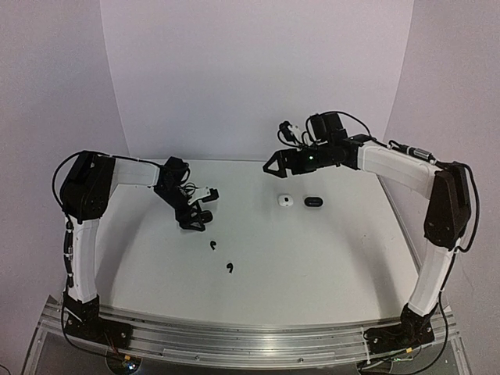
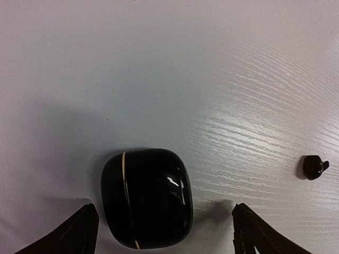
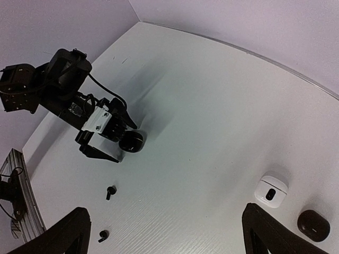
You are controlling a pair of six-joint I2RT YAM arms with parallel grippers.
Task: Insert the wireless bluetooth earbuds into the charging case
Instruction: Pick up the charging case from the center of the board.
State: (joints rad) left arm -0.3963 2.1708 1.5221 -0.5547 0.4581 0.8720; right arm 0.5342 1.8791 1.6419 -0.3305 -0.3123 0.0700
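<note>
A glossy black charging case (image 2: 146,197) with a thin gold seam lies closed on the white table, between the open fingers of my left gripper (image 2: 164,235). The fingers stand apart from it on both sides. One black earbud (image 2: 314,166) lies to its right. In the top view, two black earbuds (image 1: 212,246) (image 1: 230,268) lie just in front of the left gripper (image 1: 201,211). My right gripper (image 1: 273,166) is open and empty, raised above the table's back. No white earbuds show.
A white case (image 1: 285,201) with a dark oval on top and a second black case (image 1: 313,201) sit side by side right of centre. Both show in the right wrist view, the white case (image 3: 271,190) and the black case (image 3: 312,225).
</note>
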